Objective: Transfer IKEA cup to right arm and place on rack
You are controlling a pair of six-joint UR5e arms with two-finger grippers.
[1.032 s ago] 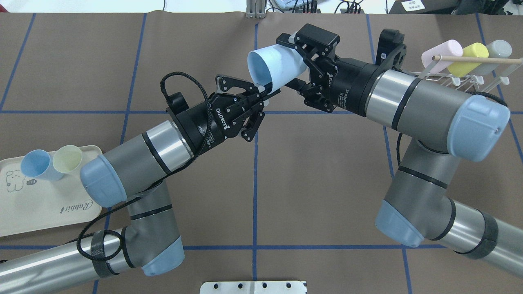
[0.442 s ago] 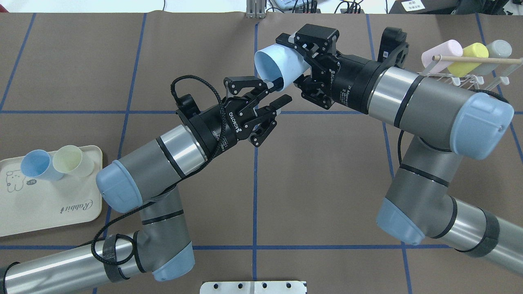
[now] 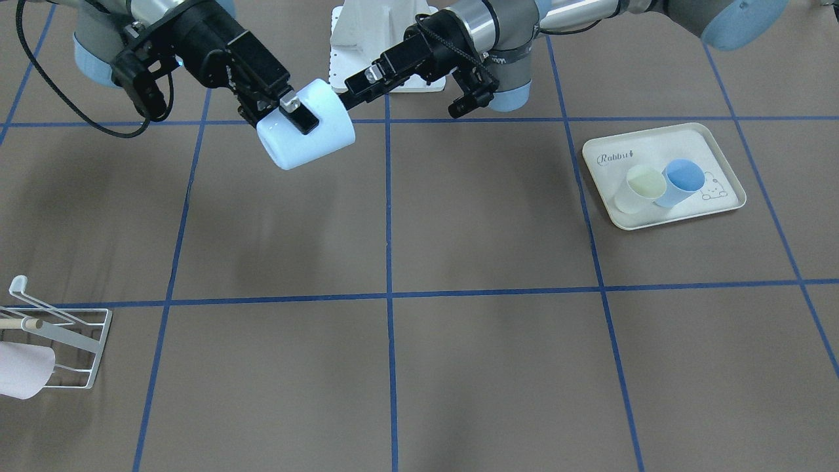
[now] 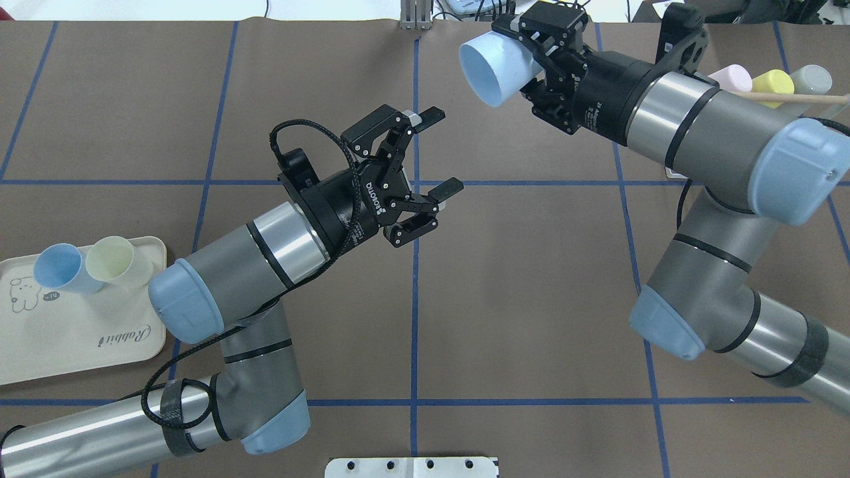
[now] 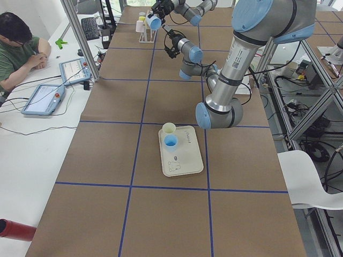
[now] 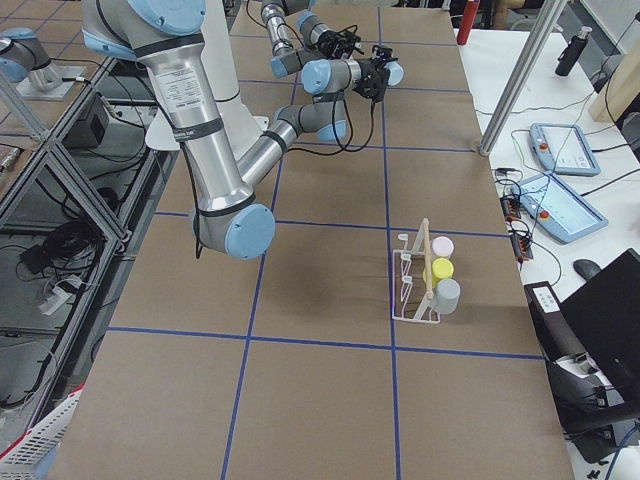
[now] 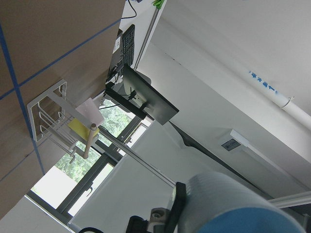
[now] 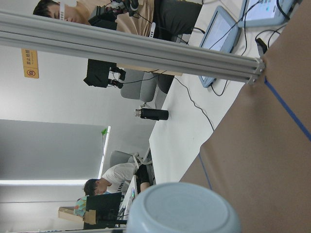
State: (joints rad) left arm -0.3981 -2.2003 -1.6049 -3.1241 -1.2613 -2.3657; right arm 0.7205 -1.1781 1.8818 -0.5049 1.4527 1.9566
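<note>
The brown paper-covered table (image 4: 531,299) is marked off by blue tape lines. The pale blue cup (image 4: 495,70) hangs in the air close to the table's far edge in the overhead view, right of the centre line. The white wire rack (image 6: 410,290) stands near that same far edge, toward the robot's right end. In the front-facing view the surface between the cup and the rack shows bare brown paper. The cream rabbit-printed tray (image 4: 80,345) lies at the robot's left, near its own side of the table and well apart from both grippers.

The rack carries three cups lying on its prongs under the wooden dowel (image 4: 797,97): a pink cup (image 4: 730,74), a yellow cup (image 4: 772,81) and a grey cup (image 4: 810,78). The tray holds a blue cup (image 4: 56,269) and a pale yellow cup (image 4: 116,260), upright and touching each other.

The right arm (image 4: 697,126) reaches forward and inward. The right gripper (image 4: 531,63) is clamped across the pale blue cup at its base end. The cup lies sideways with its mouth toward the robot's left. The left arm (image 4: 226,265) stretches toward the table's middle. The left gripper (image 4: 443,153) has its fingers spread wide with nothing between them, and it points toward the cup but is clearly apart from it.
</note>
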